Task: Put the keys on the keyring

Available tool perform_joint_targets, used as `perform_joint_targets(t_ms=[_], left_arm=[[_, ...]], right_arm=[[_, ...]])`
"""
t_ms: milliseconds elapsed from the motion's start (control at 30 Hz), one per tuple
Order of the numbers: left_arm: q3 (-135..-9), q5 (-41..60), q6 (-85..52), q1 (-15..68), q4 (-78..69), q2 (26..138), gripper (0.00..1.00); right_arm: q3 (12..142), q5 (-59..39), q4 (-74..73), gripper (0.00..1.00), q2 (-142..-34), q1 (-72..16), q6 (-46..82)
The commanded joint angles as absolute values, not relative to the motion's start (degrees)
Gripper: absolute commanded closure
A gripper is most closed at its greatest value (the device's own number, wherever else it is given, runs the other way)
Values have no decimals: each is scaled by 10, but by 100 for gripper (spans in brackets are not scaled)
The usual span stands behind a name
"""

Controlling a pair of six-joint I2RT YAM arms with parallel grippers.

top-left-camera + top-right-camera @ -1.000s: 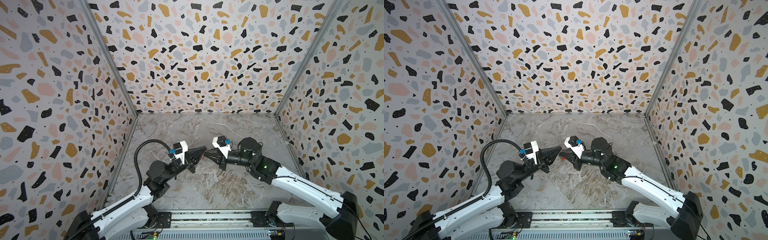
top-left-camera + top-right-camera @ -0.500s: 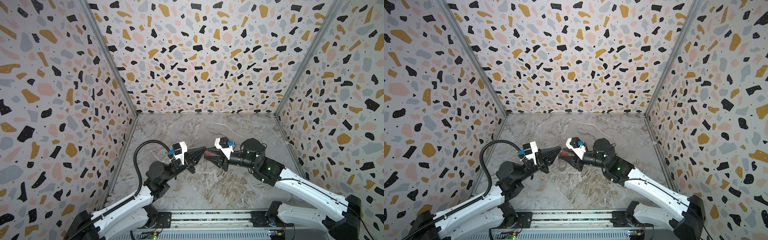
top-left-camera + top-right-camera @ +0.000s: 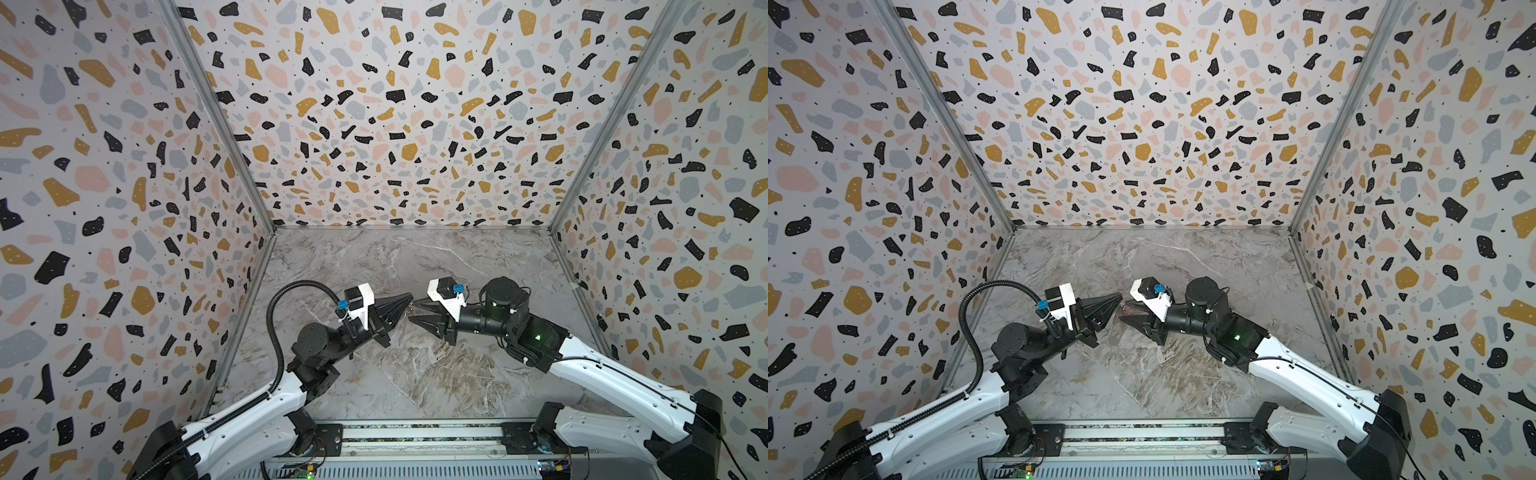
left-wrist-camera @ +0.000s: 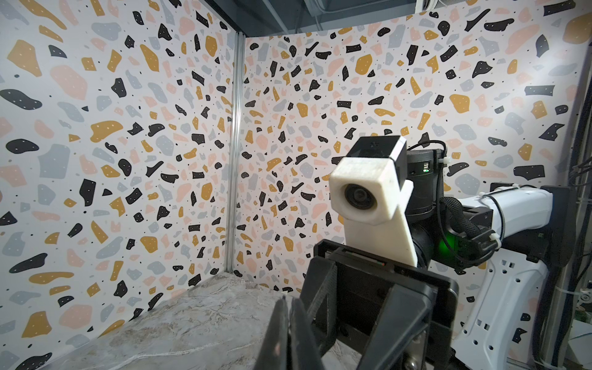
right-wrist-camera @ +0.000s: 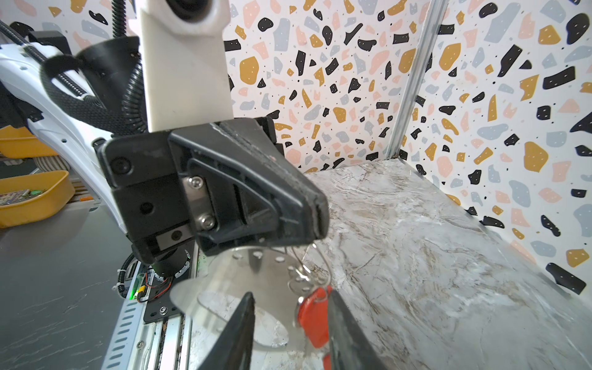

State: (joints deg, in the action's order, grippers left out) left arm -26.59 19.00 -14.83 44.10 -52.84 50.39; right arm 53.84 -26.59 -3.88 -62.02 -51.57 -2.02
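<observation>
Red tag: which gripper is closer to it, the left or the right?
Right. The red tag hangs between the right gripper's open fingers, close to one. The left gripper is higher up, shut on the keyring the tag dangles from.

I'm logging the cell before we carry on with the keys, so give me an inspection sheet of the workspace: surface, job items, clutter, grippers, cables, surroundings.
Surface: marbled tabletop, only the two arms over it.
Job's things: keyring hangs under the left gripper, off the table; red-tagged key dangles beside it on thin wire rings; second red tag lower down, mostly hidden.
Clutter: nothing seen.
Grippers: left gripper shut, apparently pinching the keyring's top; right gripper open, fingers either side of the red-tagged key.
Cables: black corrugated conduit arcs over the left arm; no snag seen.
Surroundings: terrazzo-print walls on three sides; yellow bins outside the cell.
</observation>
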Motion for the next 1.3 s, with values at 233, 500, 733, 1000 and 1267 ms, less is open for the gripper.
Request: perform_joint_targets(t_ms=[233,500,733,1000,1267], left_arm=[[-263,193,-149,443,-578,485,100],[-263,197,-147,444,-565,485,100],[-258,196,-145,444,-563,478,100],[-253,194,-140,444,-555,475,100],[-256,220,-134,443,-537,481,100]], right_arm=[[553,-282,-52,71,-640,-519,-22],[579,-273,-28,96,-639,-519,-42],[601,-270,-2,100,-634,-519,-57],[604,-255,13,100,-613,-519,-63],[610,-195,25,100,-600,-519,-54]])
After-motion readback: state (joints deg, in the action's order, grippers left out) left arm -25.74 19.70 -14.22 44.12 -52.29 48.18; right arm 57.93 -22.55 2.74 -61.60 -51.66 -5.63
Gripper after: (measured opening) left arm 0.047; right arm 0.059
